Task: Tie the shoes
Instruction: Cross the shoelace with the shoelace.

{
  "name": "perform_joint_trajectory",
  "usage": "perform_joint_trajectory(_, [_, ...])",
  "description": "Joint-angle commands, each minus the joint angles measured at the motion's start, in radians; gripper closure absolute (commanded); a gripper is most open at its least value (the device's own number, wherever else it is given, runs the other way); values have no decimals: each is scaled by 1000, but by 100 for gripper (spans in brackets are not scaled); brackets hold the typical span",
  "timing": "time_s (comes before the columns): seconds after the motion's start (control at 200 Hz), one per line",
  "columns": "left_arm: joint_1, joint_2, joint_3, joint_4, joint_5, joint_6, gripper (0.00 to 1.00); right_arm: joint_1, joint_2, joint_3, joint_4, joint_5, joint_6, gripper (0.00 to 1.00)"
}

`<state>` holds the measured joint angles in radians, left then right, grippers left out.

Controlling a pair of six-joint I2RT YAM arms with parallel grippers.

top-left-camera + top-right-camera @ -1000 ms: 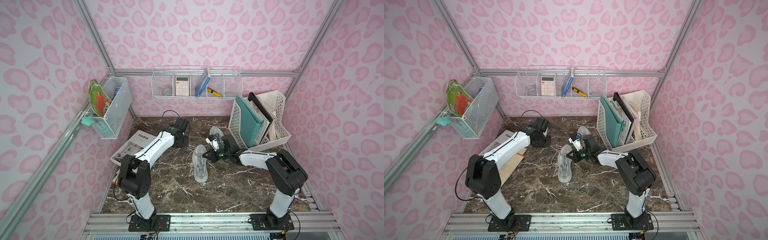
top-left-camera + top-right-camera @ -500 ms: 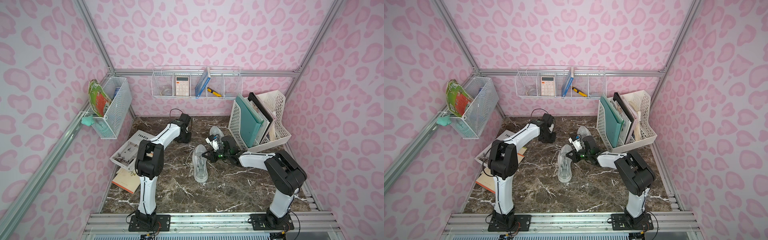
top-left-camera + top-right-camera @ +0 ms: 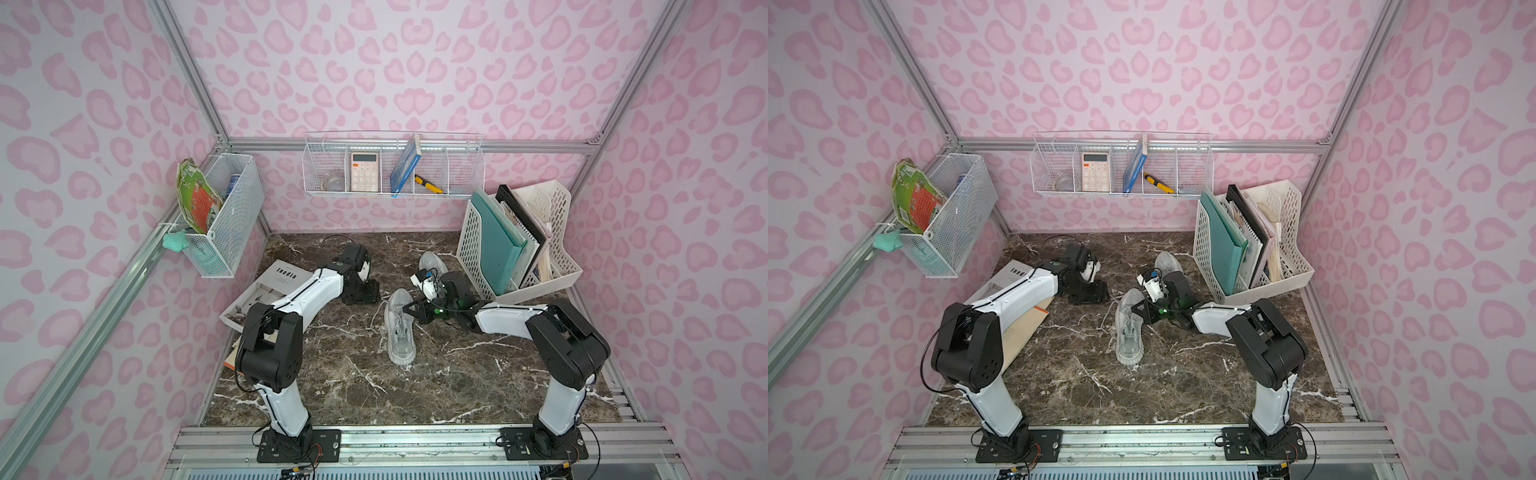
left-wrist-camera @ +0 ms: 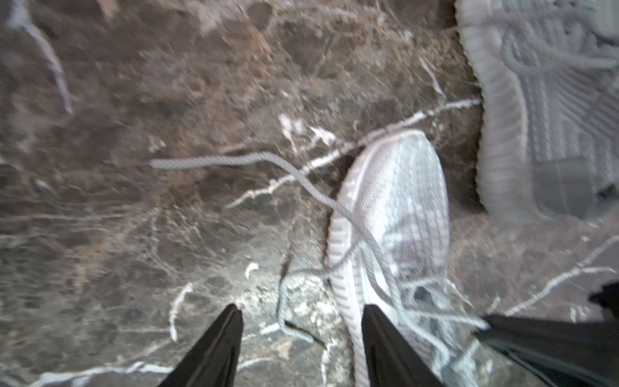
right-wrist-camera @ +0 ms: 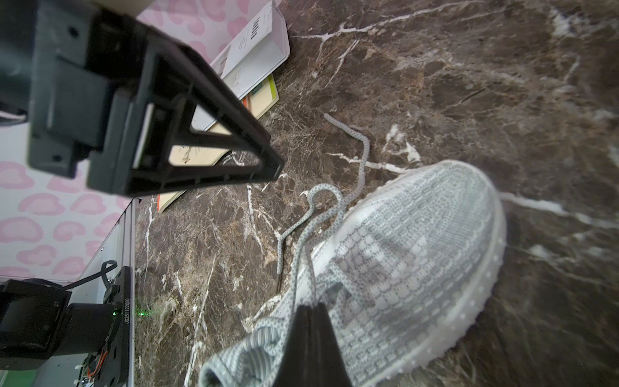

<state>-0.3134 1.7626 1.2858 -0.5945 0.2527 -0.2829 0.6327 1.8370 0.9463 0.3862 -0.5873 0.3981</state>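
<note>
The right pincer [image 5: 310,310] is clamped shut on a grey-white lace [image 5: 320,222] of the light grey knit sneaker [image 3: 400,332], which lies on the dark marble tabletop [image 3: 374,386] directly under its tips. A second grey sneaker [image 3: 432,262] sits just behind this pincer, near the white perforated file rack [image 3: 469,245]. Across the sneaker, the left pincer [image 4: 301,311] stands with its jaws apart and empty.
</note>
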Motion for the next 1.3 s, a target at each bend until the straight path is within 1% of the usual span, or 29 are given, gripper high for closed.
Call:
perform_joint_trajectory(0.0, [-2,-31,-47,92,174,-40,37,-2,-1,-1,49,24,21,100])
perform_joint_trajectory(0.085, [-9,-27,-67,123,221,-48,35,-1,-3,-10,64,25,30,100])
perform_joint_trajectory(0.165, [-18,0,-52,124,252,-43,34,-1,-4,-13,68,26,34,100])
perform_joint_trajectory(0.355, [-35,46,-25,112,246,-33,33,-1,-9,-12,62,28,34,100])
perform_joint_trajectory(0.465, [-35,49,-28,111,229,-30,33,-5,-13,-8,59,26,32,100])
perform_joint_trajectory(0.53, [-35,55,-26,107,213,-30,34,-4,-13,-9,59,26,31,100])
perform_joint_trajectory(0.625, [-35,76,-15,91,206,-21,39,-4,-13,-6,57,25,31,100])
perform_joint_trajectory(0.72, [-35,93,-8,99,219,-22,42,-5,-11,-3,59,20,34,100])
perform_joint_trajectory(0.995, [-40,133,30,100,233,-19,43,-5,-2,2,53,11,35,100])
perform_joint_trajectory(1.215, [-41,134,19,95,231,-10,43,-5,-3,11,42,15,37,100])
perform_joint_trajectory(1.295, [-41,135,19,89,216,-3,46,-6,-2,16,41,13,40,100])
